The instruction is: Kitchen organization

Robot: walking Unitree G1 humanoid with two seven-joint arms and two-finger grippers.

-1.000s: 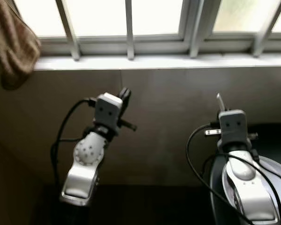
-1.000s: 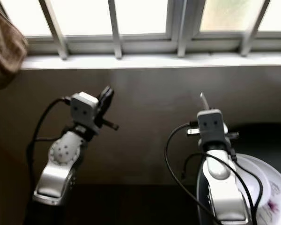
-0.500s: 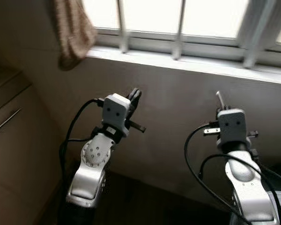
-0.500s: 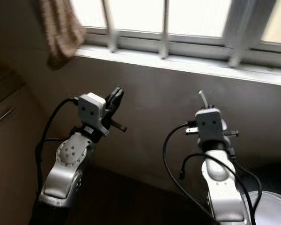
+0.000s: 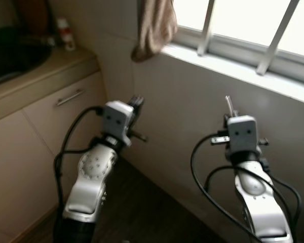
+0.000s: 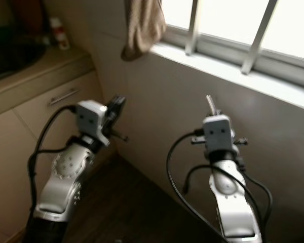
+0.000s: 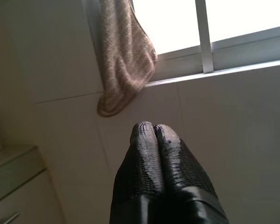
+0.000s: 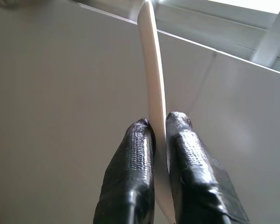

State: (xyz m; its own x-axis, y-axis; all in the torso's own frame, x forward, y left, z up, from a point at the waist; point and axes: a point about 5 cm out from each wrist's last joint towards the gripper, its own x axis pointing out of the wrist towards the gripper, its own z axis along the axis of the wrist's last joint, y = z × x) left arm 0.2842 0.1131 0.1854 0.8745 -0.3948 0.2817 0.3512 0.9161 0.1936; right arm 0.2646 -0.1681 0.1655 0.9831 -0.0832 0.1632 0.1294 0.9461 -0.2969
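Observation:
My right gripper (image 8: 159,122) is shut on a thin white flat utensil handle (image 8: 153,70), which sticks up past the fingers toward the window sill. In the left eye view the same white handle (image 5: 227,105) pokes up above the right wrist. My left gripper (image 7: 153,128) is shut with nothing in it, its fingers (image 5: 136,102) raised in front of the tiled wall. Both arms are held up at chest height, apart from each other.
A brown cloth (image 5: 154,25) hangs at the window's left end. A beige cabinet (image 5: 40,126) with a bar handle (image 5: 70,97) stands at left, topped by a counter with a dark sink (image 5: 12,55) and a small bottle (image 5: 66,34). Dark floor (image 5: 142,212) lies below.
The camera has swung left: the white plate at lower right has left the picture, and the cabinet, counter and sink have come in. Both arms keep the same pose.

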